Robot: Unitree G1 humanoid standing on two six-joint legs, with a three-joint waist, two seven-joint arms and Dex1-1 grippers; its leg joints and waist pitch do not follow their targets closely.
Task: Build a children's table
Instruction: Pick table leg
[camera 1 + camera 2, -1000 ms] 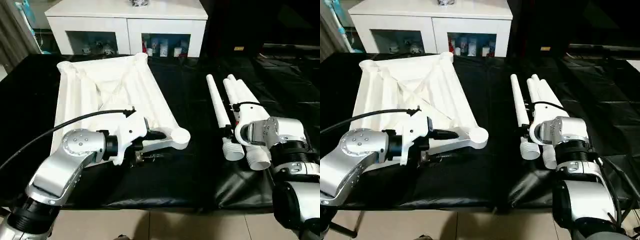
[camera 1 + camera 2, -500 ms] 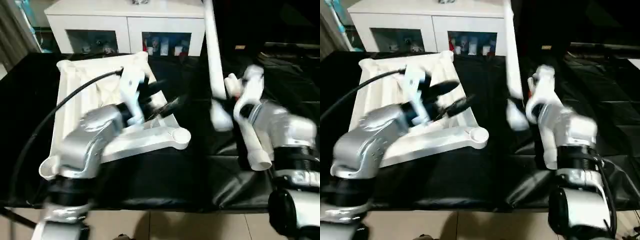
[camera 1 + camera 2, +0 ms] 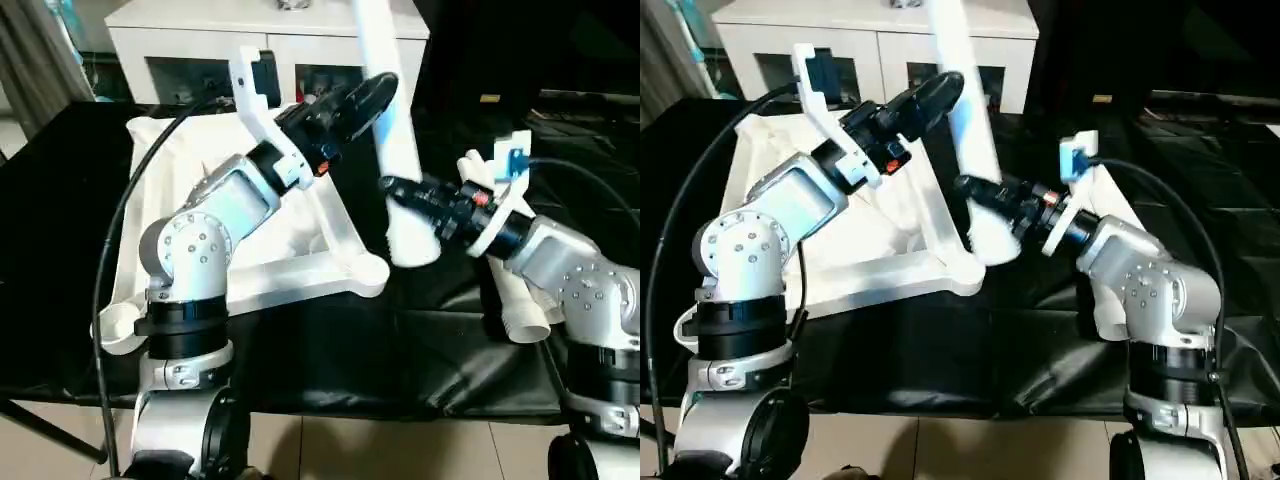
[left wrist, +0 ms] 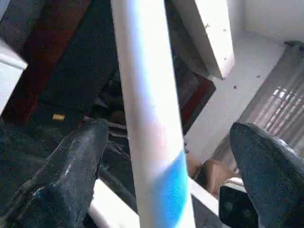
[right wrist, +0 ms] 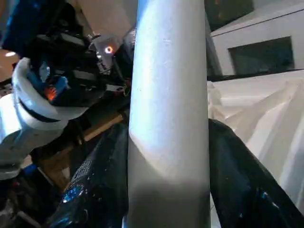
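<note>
The children's table top (image 3: 300, 278) lies upside down on the black-covered table, ribs up, with a round corner socket (image 3: 368, 272) at its near right corner. A white leg (image 3: 400, 150) stands tilted in the air, its flared end just right of that socket. My right gripper (image 3: 400, 190) is shut on the leg low down, with black fingers (image 5: 99, 180) pressed on both sides of the leg (image 5: 168, 114). My left gripper (image 3: 365, 92) is open higher up, its fingers (image 4: 71, 180) straddling the leg (image 4: 147, 118) with gaps on both sides.
More white legs (image 3: 520, 305) lie on the black cloth (image 3: 350, 350) to the right, partly behind my right forearm. A white cabinet with glass doors (image 3: 200, 30) stands behind the table. The cloth's near edge runs along the front.
My right gripper has lifted one leg off the cloth and swung it upright beside the top's near corner. My left arm has risen from the table and its gripper has opened around the leg.
</note>
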